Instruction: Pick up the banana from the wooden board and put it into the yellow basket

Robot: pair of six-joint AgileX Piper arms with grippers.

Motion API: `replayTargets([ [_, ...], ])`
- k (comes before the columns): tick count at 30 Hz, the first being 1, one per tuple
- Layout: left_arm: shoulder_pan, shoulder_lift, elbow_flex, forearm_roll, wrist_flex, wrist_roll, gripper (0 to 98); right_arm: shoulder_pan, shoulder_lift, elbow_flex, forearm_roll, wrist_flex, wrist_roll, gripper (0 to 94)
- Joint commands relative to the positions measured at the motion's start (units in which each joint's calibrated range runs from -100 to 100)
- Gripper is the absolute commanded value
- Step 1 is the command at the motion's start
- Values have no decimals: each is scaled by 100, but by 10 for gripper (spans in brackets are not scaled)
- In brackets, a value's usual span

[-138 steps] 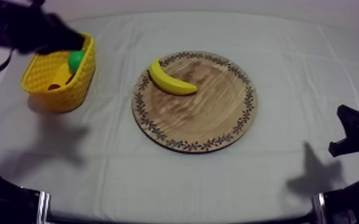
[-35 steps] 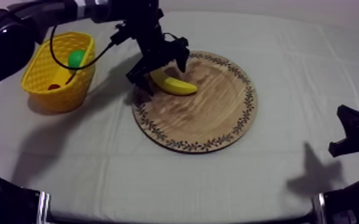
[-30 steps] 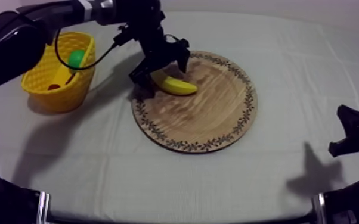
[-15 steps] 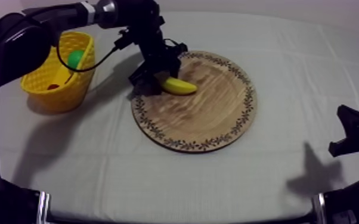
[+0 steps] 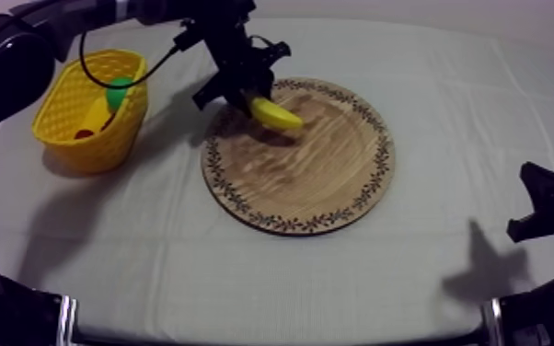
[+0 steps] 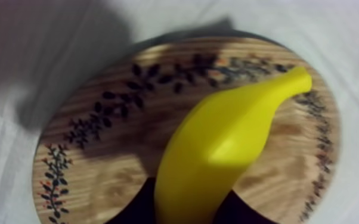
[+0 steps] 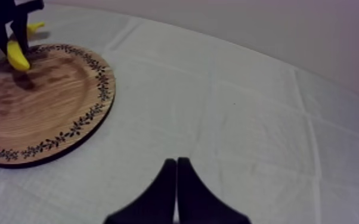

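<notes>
top view: the left gripper is clamped on one end of the banana, which seems to hang just above the far-left rim of the wooden board, with its shadow on the grain. the pick looks done. the carry to the yellow basket, well apart at the left and woven in look, is left.

left wrist view: a smooth, matte, curved banana sits between two black fingers, over the flat round board with its leafy printed rim.

right wrist view: the right gripper lies as a narrow wedge, holding nothing, over creased cloth.
</notes>
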Motion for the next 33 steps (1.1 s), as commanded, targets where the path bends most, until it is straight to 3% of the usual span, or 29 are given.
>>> replayTargets([
  [1,23,-216,-40,-21,9,-14,164,0,0,5,-2,5,-2,2],
  [11,166,-1077,-347,-103,282,69,154,0,0,5,-2,5,-2,2],
  [22,141,-1809,244,-197,396,64,148,0,0,5,-2,5,-2,2],
  [33,-427,-2623,1072,-316,553,-226,138,0,0,5,-2,5,-2,2],
])
